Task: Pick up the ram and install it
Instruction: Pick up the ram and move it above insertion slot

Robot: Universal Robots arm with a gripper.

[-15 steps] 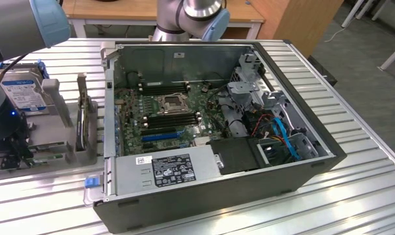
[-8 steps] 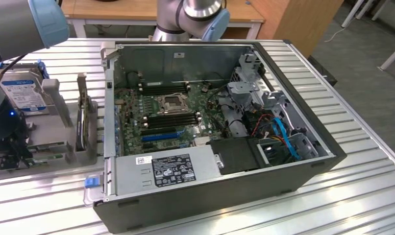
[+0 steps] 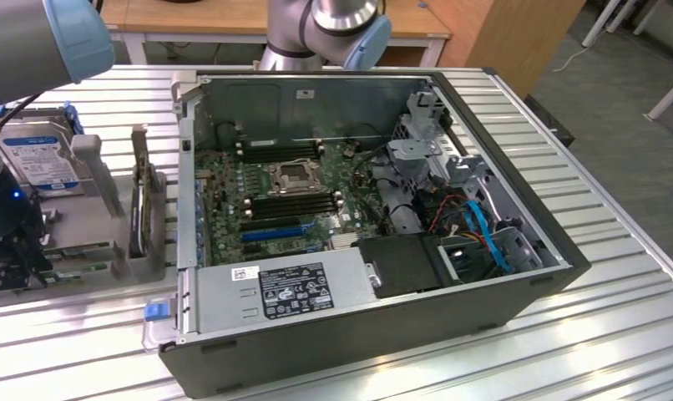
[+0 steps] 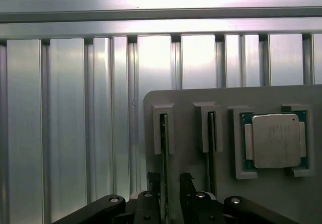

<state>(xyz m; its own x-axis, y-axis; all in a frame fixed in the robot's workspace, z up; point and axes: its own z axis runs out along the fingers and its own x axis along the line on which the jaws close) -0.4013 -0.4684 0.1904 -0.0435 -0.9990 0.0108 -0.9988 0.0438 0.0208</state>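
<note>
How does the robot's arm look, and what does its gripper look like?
The arm is made of round silver-grey segments, with light-blue caps on the joints. The gripper is black, built of linked bars that are joined by small silver screws.

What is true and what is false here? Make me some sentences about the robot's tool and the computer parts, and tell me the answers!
1. The computer case is open, so the motherboard shows. True.
2. The tool is shut tight on the ram. False: the tool is open, and the ram stands in its slot in the grey tray.
3. The processor chip sits in a holder on the grey tray. True.
4. The hard drive is inside the computer case. False: it stands outside the case, toward the exterior view's left.
</note>
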